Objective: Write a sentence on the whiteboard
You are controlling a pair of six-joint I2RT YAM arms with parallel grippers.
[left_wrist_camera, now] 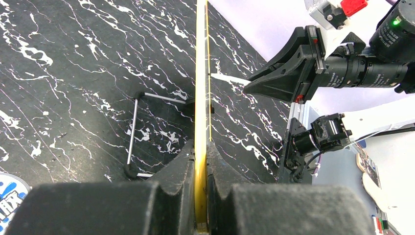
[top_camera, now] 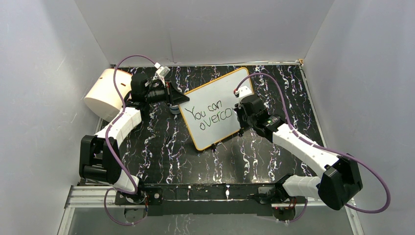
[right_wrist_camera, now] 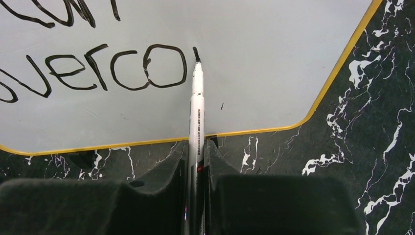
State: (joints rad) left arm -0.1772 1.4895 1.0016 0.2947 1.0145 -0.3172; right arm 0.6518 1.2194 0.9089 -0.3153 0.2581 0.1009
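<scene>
The right hand (right_wrist_camera: 196,147) is closed narrow on a marker (right_wrist_camera: 195,105), whose white barrel runs straight out between the two black fingers (right_wrist_camera: 166,171). The marker's black tip touches the board (right_wrist_camera: 274,58) at a short stroke just right of the last "o". The sentence (right_wrist_camera: 98,68) so far reads "You can" on the upper line and "overco" below it, in thin black strokes. Beyond the tip the face is bare white out to the rounded corner and the yellow rim.

The left hand (left_wrist_camera: 200,156) is shut tight on the board's opposite edge, one finger pressed to each face with the yellow rim between them. From that wrist the board shows edge-on, a thin yellow line running away across the desk (left_wrist_camera: 73,58). A wire foot (left_wrist_camera: 133,132) with black ends lies on the desk on the unwritten side and reaches to the board. The right hand appears on the other side, pointing at the written face.

From above, the board sits slanted near the middle of the black marbled desk, its written face toward the arm bases. The left hand is at its left edge and the right hand over its right half. A cream cylinder (top_camera: 105,93) lies at the far left behind the left arm, well apart from the board.
</scene>
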